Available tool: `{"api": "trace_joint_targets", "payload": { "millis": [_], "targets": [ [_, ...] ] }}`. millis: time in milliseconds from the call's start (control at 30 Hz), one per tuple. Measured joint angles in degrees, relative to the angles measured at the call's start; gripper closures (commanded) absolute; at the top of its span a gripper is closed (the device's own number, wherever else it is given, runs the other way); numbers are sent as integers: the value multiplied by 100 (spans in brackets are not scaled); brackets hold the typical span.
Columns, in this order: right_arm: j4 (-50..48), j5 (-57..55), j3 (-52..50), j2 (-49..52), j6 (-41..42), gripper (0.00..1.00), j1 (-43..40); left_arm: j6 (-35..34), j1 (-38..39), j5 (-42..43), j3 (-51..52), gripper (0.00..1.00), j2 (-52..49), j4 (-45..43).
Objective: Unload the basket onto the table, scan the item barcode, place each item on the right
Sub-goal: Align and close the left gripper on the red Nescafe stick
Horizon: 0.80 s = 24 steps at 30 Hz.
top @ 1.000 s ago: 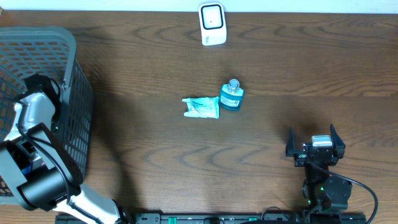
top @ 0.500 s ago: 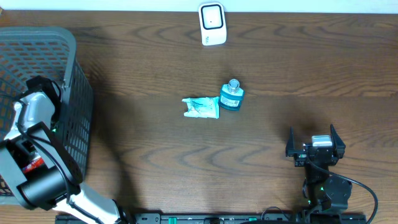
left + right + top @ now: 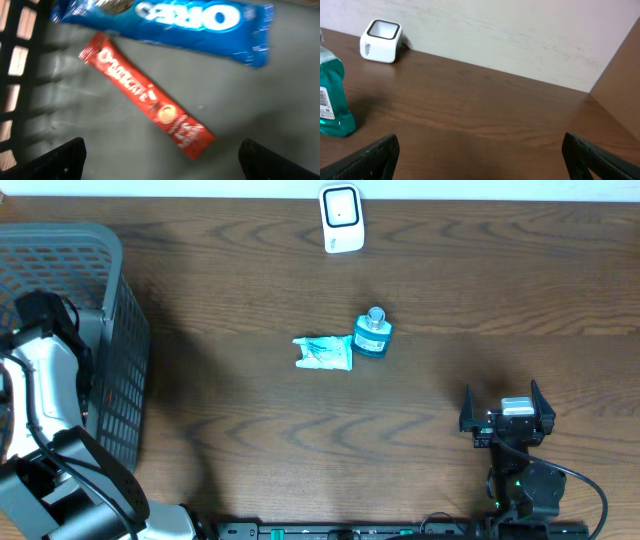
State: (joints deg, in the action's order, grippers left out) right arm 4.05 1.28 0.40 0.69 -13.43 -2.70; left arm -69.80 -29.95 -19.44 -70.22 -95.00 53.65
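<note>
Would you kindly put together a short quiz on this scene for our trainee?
1. True or false: the sachet lies in the basket.
2. Which stands nearest the scanner: A bottle, B basket, C sachet?
3. Fill in: the left gripper and right gripper are both ____.
Key: 1 true; 2 A; 3 open.

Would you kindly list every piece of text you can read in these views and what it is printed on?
"OREO": blue biscuit packet, upside down in view.
Red stick sachet: white lettering, too blurred to read.
Teal bottle: label print too small to read.
White scanner: side mark too small to read.
</note>
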Motion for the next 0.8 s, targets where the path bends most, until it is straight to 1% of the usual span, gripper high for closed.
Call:
{"api": "trace_joint_targets", "payload": {
  "millis": [133,267,500,700,733,800],
  "targets": [
    [0,0,0,0,0,1,0,-625,-98,28,358,2,-50,-61],
    [0,0,0,0,0,1,0,-949,-302,107,584,2,-133,-254],
    [0,0,0,0,0,1,0,-1139,-678,118,605,2,-310,-299],
    [0,0,0,0,0,1,0,-1167,-798,109,605,2,-863,-437],
    [0,0,0,0,0,1,0,-1193,-787,59,573,4,-907,-448],
    [-2,0,0,0,0,1,0,-1231,-789,83,533,46,-953,-470]
  ]
}}
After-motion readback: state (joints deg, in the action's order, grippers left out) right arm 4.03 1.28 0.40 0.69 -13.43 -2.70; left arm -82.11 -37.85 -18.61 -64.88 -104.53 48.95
